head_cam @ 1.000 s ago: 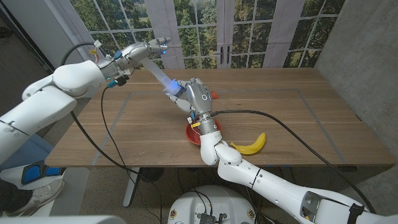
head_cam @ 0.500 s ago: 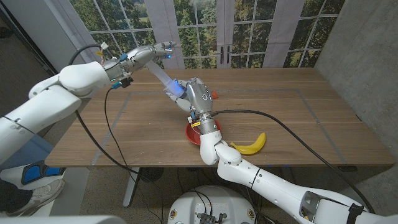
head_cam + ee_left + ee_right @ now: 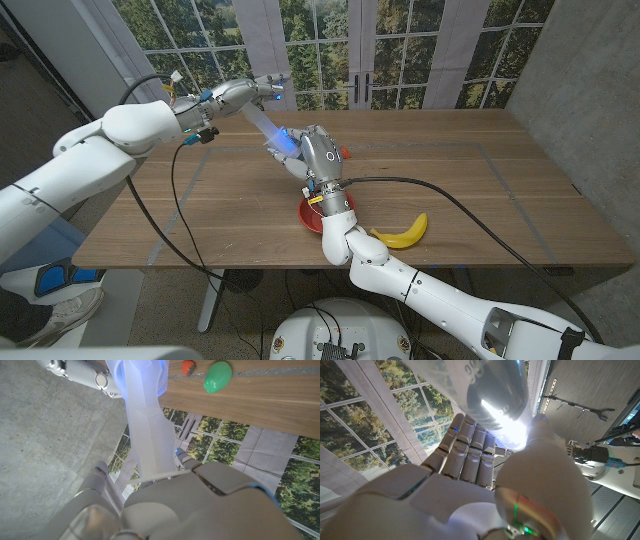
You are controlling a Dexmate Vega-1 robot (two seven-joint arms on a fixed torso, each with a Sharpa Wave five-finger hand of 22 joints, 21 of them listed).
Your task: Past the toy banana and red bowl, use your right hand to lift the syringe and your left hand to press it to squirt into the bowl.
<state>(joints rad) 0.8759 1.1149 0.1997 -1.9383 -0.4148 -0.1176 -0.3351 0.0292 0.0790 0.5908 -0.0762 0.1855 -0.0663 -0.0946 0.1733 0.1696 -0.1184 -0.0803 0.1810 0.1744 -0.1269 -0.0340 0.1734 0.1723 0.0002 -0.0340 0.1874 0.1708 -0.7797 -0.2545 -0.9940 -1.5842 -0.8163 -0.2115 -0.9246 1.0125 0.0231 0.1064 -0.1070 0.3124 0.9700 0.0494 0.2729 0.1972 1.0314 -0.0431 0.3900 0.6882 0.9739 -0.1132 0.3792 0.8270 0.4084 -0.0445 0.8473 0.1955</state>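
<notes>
Wooden table, grey wall, windows onto trees

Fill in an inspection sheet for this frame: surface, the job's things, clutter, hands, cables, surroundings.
Surface: wooden table with faint taped lines.
Job's things: syringe, translucent, raised off the table and slanting between both hands; red bowl near the front edge, partly hidden by the right arm; toy banana to the bowl's right.
Clutter: a small red toy and a green one on the far tabletop.
Hands: right hand grips the syringe's lower end; left hand is at its upper, plunger end.
Cables: black cables run along both arms and across the table.
Surroundings: large windows with trees behind, grey wall at right.
</notes>
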